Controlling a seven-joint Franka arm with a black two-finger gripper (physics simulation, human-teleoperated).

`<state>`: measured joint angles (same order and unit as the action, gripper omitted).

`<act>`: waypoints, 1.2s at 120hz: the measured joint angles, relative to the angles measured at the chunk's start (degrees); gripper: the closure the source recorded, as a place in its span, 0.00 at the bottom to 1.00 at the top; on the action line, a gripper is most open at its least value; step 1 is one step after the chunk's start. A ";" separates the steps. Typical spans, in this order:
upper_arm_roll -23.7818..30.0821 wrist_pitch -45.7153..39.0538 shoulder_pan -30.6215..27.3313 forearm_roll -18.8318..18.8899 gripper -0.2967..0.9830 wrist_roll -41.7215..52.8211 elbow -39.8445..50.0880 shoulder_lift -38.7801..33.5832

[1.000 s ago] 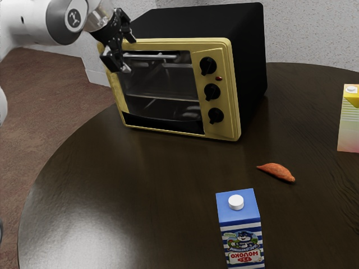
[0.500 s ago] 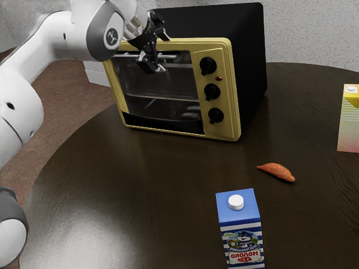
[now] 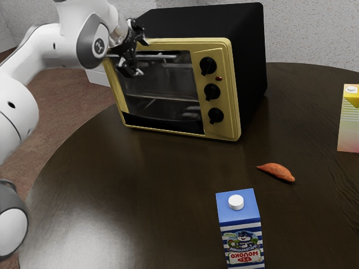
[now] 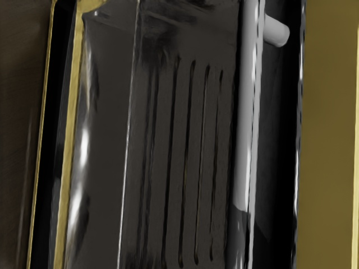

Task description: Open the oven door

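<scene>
"What's farthest to the exterior view's left?"

"The white arm (image 3: 84, 33), over a brown floor (image 3: 67, 95). It slants in toward the oven (image 3: 253, 67)."

"And the tool (image 3: 142, 57)?"

"In front of the oven, by the handle (image 3: 160, 56). Its fingers are spread, one tip higher and one lower. I can't tell whether either touches the bar."

"Where's the door (image 3: 162, 84)?"

"On the oven's front, upright and closed, dark glass with the pale handle along its top. The wrist view has that bar close up, between the slotted part seen in the glass and a broad gold strip."

"Next?"

"Three black knobs (image 3: 211, 91), one above another on the gold panel, with a small red light (image 3: 219, 78) beside them. Then the oven's black side, with a pale wall (image 3: 308, 33) behind."

"What else is on the surface (image 3: 140, 185)?"

"A blue carton (image 3: 238, 210), upright, white cap on top, striped below. Then an orange root (image 3: 276, 171) lying on its side, and a yellow-topped carton (image 3: 349, 123) standing at the exterior view's right edge, partly cut off."
</scene>
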<state>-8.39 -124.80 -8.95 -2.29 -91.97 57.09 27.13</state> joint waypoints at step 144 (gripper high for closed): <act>0.14 -8.51 -4.56 4.12 0.24 8.66 37.91 -22.31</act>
<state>-8.25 -133.31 -13.51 1.83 -83.31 95.00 4.83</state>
